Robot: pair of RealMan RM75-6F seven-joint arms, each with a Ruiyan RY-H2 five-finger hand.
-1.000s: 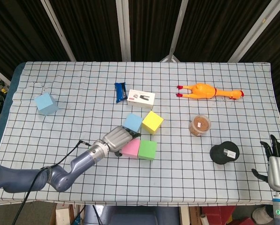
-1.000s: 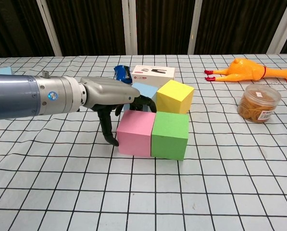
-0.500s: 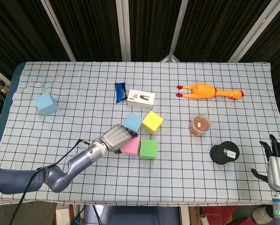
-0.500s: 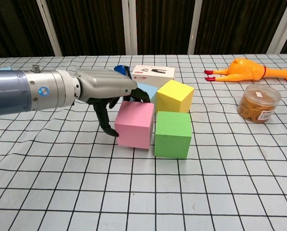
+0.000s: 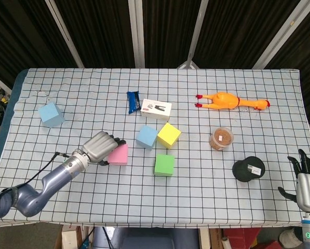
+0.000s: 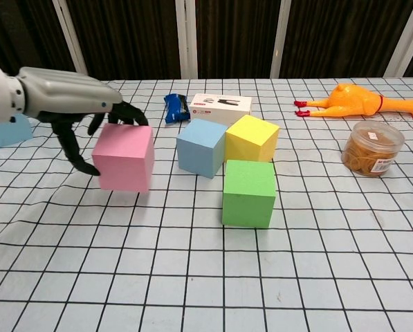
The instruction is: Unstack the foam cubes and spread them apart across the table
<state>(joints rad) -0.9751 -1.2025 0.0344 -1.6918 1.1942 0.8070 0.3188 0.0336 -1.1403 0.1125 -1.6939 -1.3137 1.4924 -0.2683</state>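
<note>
- Left hand: I have it holding the pink cube, thumb low on the cube's left face and fingers hooked over its top back edge. Whether the cube rests on the cloth or rides just above it I cannot tell.
- Pink cube, position: front-left part of the table, left of the central three cubes and apart from them, with a clear gap to the light blue cube.
- Key relation: the cube lies directly right of my left palm, with the forearm trailing away to the left front. I judge that any further carry goes leftward, away from the cluster; open cloth lies on that side.
- Light blue cube and yellow cube: side by side, touching or nearly so, flat on the cloth.
- Green cube: in front of the yellow one, close to it, not stacked.
- Second blue cube: far left of the table, well apart from the rest.
- Right hand: at the right front table edge, fingers spread, holding nothing, much farther from the cubes than the left.
- Progress, my estimate: nothing remains stacked; the central three still sit close together.
</note>
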